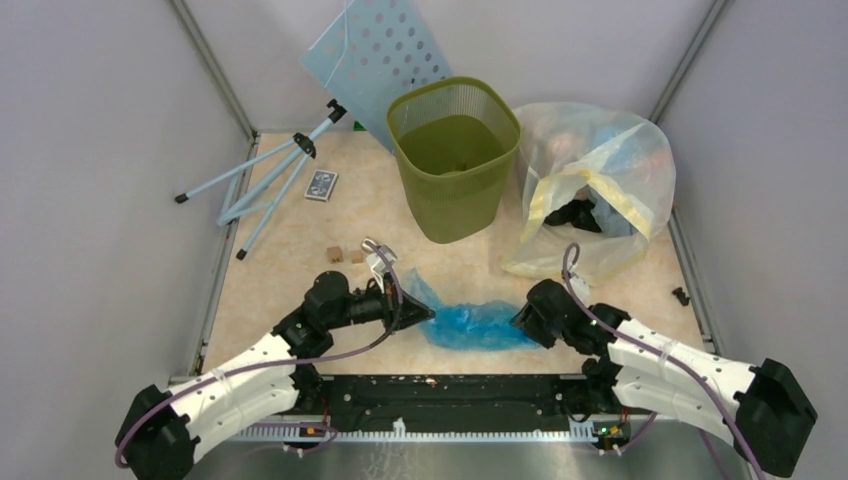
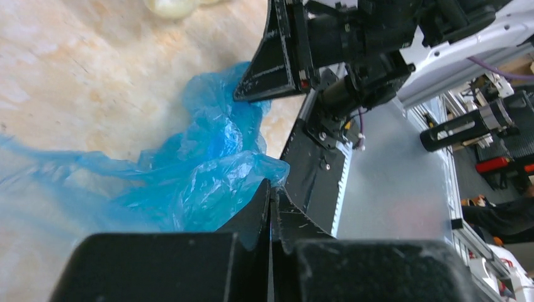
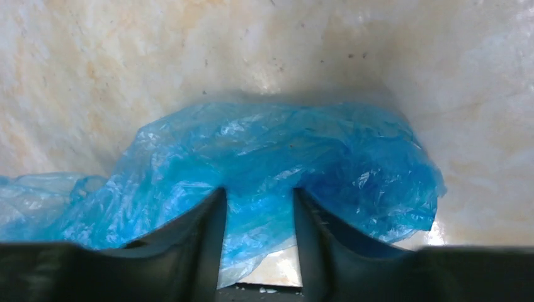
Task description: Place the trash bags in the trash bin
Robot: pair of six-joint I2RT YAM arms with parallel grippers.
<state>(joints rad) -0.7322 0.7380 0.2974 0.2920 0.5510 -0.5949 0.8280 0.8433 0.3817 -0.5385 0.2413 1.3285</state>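
Left end effector (image 2: 271,200): fingers pressed together, with a sliver of blue film in the seam between them. It pinches the left end of the bag (image 1: 470,325).
Left fingertips: buried in crumpled folds that bulge up on their left in the wrist view.
Right end effector (image 3: 257,194): fingers spread, a gap open between them. They straddle a ridge of the bag, and film fills most of the gap.
Right fingers (image 3: 201,233): low over the desk (image 1: 290,260), at the bag's right end.
Bag: light blue, translucent and crinkled. It lies bunched flat on the desk between the two end effectors, close to the near edge.
Bin (image 1: 455,165): olive green, upright with its mouth open. It stands behind the bag and well apart from it, towards the back of the desk.
Clear bag (image 1: 590,190): yellowish and stuffed with mixed items, slumped just right of the bin.
Panel (image 1: 380,50): perforated, light blue, leaning at the back wall behind the bin.
Tripod (image 1: 270,180): pale blue legs, lying on its side at the left of the desk.
Card pack (image 1: 321,185): flat on the desk beside the tripod.
Blocks (image 1: 345,255): small and tan, near the left arm.
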